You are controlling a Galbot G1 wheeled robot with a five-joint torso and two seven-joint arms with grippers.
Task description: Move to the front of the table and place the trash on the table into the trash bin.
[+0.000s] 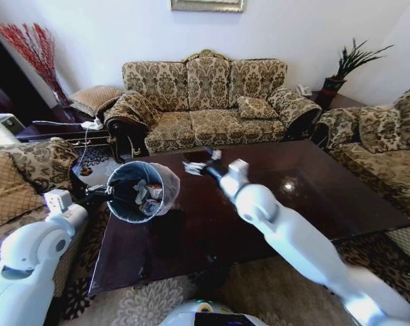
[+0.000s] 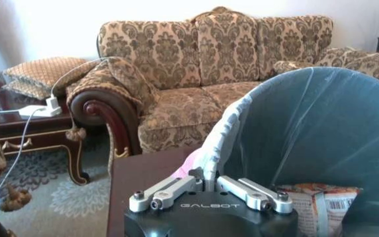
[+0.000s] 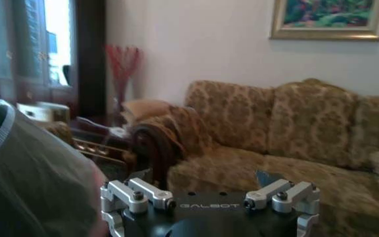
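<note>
I see the trash bin (image 1: 142, 192) tilted over the near-left part of the surface (image 1: 313, 197), its mouth turned up toward my head camera. Its pale bag liner (image 2: 219, 143) folds over the rim. Inside lie scraps of trash (image 1: 145, 193), among them a printed wrapper (image 2: 318, 207) with a barcode.

My left hand (image 1: 108, 193) is at the bin's left rim, narrow, clamped on the rim and liner. The left arm comes in from the near left.

My right hand (image 1: 193, 165) is over the surface, just right of the bin's far rim and apart from it. Its fingers stand wide with nothing between them in the wrist view.

Beyond the surface stands a patterned sofa (image 1: 208, 102) against the far wall.
</note>
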